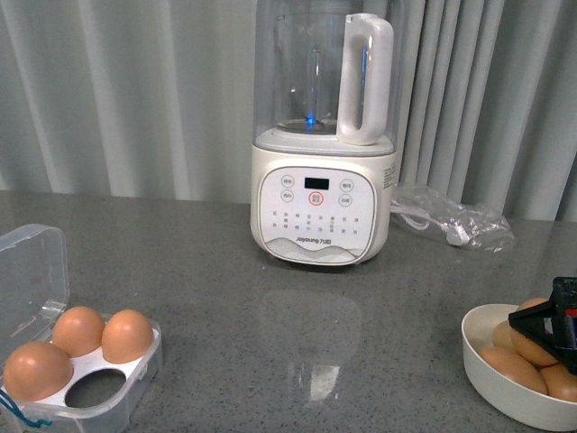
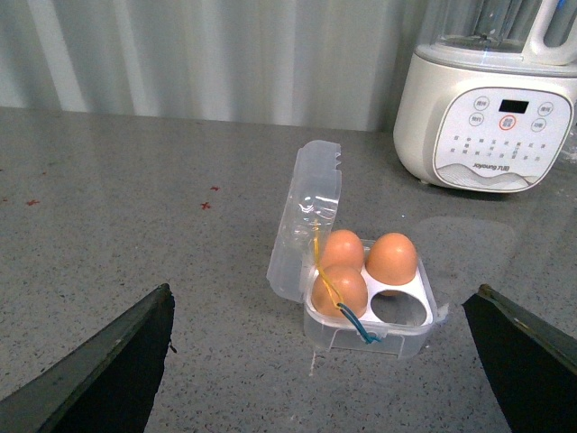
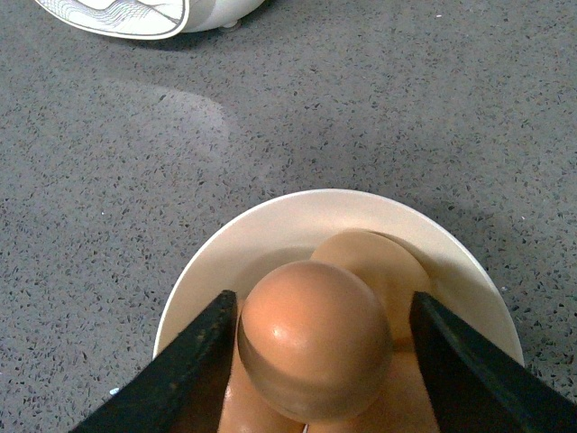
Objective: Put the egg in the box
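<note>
The egg [image 3: 315, 338] lies on top of other brown eggs in a round white bowl [image 3: 270, 216]. My right gripper [image 3: 322, 305] is open, with one black finger on each side of this egg and a small gap to it. In the front view that gripper [image 1: 552, 329] hangs over the bowl [image 1: 478, 336] at the right edge. The box [image 1: 135, 383] stands at the front left with its clear lid swung open. It holds three eggs, and one hole [image 1: 95, 390] is empty. My left gripper [image 2: 322, 290] is open, well back from the box [image 2: 379, 338], holding nothing.
A white blender [image 1: 325, 180] with a clear jug stands at the middle back of the grey table. A crumpled plastic bag with a cable [image 1: 451, 221] lies to its right. Pale curtains close off the back.
</note>
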